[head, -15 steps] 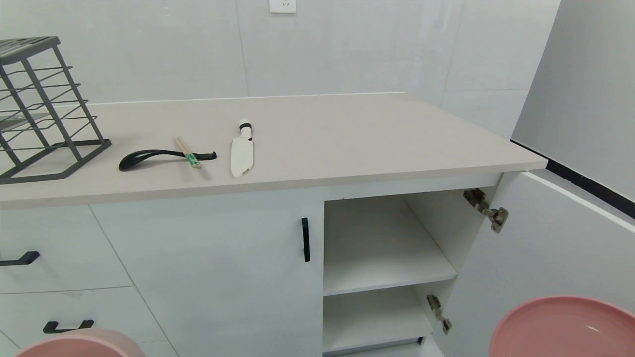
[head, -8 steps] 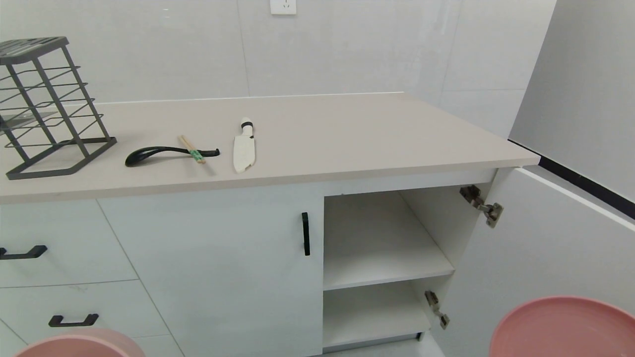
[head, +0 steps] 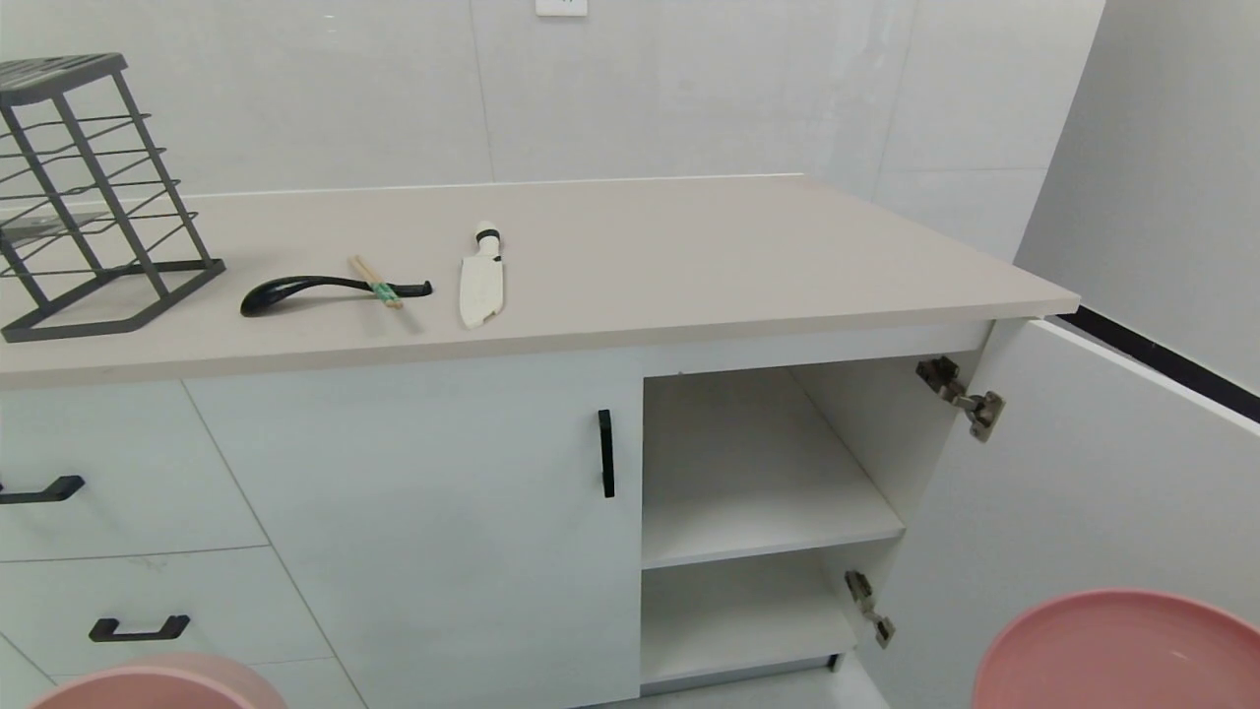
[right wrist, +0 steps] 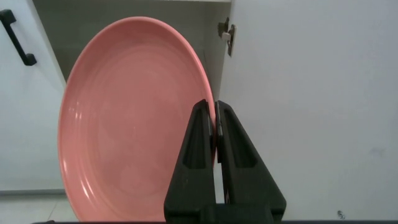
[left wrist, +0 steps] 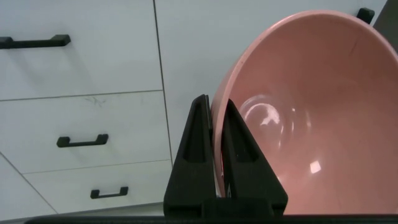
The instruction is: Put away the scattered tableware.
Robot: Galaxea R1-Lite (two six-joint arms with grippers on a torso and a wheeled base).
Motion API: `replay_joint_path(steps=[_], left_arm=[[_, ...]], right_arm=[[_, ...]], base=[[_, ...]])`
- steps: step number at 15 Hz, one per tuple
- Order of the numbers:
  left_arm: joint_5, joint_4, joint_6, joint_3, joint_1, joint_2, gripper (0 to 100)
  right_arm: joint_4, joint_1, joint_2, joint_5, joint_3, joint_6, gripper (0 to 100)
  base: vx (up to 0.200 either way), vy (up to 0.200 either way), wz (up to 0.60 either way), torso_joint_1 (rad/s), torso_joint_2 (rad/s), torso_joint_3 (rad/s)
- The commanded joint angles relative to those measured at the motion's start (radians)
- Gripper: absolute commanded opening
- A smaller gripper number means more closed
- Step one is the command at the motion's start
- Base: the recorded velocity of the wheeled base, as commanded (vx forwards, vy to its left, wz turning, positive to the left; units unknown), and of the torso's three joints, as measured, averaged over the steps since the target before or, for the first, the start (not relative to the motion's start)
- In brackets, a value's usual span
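Head view: matte beige countertop [head: 689, 256] carries a glossy black spoon [head: 325, 290], wooden chopsticks [head: 376, 284], a cream knife [head: 481, 286] and a dark wire rack [head: 89, 197]. White cabinet [head: 758, 473] open, shelves flat.

Left wrist view: left gripper [left wrist: 214, 118] pinched tight on the smooth pink bowl [left wrist: 305, 112] rim, before the drawers [left wrist: 81, 81].

Right wrist view: right gripper [right wrist: 216, 124] clamped on the round pink plate [right wrist: 130, 118] rim, facing the open cabinet.

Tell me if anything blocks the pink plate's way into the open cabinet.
Nothing visible does. The pink plate, clamped in the right gripper, faces the cabinet opening, and the door is swung wide open.
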Motion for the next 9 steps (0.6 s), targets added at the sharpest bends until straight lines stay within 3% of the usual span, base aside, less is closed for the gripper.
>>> replay_joint_path(steps=[1,9], left_arm=[[0.001,0.0,0.0,0.0,0.0,0.001,0],[0.001,0.0,0.0,0.0,0.0,0.001,0]], right_arm=[[-0.001,0.0,0.001,0.001,0.0,-0.001,0],[0.002,0.0,0.001,0.008,0.0,-0.01,0]], base=[[0.0,0.0,0.0,-0.002,0.08,0.076],[0.0,0.0,0.0,0.0,0.0,0.0]])
